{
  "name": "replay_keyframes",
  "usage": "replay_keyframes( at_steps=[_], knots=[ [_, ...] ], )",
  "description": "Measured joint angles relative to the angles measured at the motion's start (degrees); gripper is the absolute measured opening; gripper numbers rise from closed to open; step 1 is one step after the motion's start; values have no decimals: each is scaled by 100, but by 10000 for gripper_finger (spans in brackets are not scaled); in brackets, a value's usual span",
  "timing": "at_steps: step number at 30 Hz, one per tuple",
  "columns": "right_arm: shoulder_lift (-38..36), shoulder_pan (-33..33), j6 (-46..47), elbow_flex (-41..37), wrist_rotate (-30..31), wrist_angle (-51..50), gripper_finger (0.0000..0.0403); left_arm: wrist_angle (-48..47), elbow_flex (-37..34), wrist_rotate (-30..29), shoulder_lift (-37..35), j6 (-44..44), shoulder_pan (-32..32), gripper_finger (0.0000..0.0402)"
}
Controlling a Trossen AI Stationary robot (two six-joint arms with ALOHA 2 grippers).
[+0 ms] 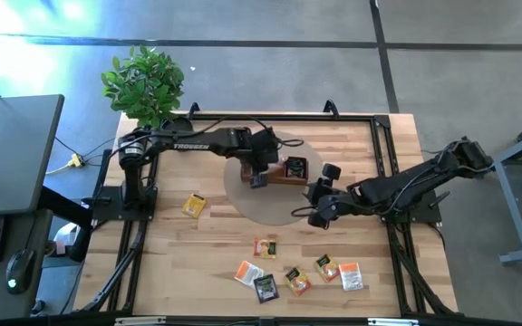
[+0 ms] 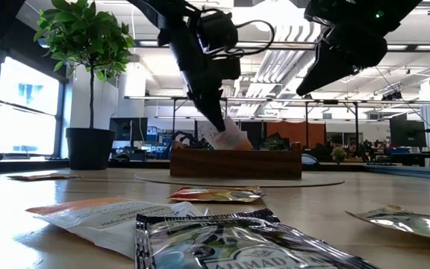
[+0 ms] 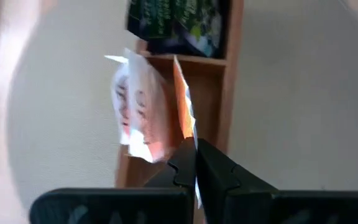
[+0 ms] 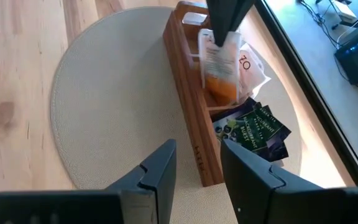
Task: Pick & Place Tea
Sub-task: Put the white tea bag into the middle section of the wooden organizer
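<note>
My left gripper [image 2: 216,123] hangs over the long wooden tray [image 2: 236,163], shut on a white-and-orange tea packet [image 4: 219,62] whose lower end dips into a tray compartment. A second white-and-orange packet [image 3: 138,106] leans in the same compartment, and black packets [image 4: 253,127] fill the neighbouring one. My right gripper [image 4: 197,168] is open and holds nothing, hovering over the round mat on the tray's near right side. Several more tea packets lie flat on the table toward its near edge [image 1: 297,280], and a yellow one [image 1: 194,206] lies to the left. My left gripper pinches the packet's upper edge [image 3: 190,134] between its two fingers [image 4: 225,15]. The fingers slant down from above. The packet hangs below them, nearly upright, its lower end [image 4: 221,93] inside the tray; whether it touches the tray's floor I cannot tell.
The tray stands on a round beige mat [image 1: 252,204] at the table's far middle. A potted plant [image 1: 148,81] stands at the far left corner. Black frame rails [image 1: 383,154] run along the table's sides. Bare wood lies between the mat and the loose packets.
</note>
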Motion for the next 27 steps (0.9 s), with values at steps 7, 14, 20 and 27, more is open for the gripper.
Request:
replay_keyframes(
  at_steps=[7, 14, 20, 27],
  knots=[
    [0, 0, -20, 0, 0, 2, 123, -3, 0, -323, 2, 366, 0, 61],
    [0, 0, -21, 0, -2, 2, 123, 136, 0, -679, 2, 506, -46, 153],
    [0, 0, -22, 0, -2, 0, 123, 9, 0, -339, 2, 378, -88, 176],
    [0, 0, -22, 0, -2, 0, 123, -147, 0, -479, 2, -957, -115, 177]
  ],
)
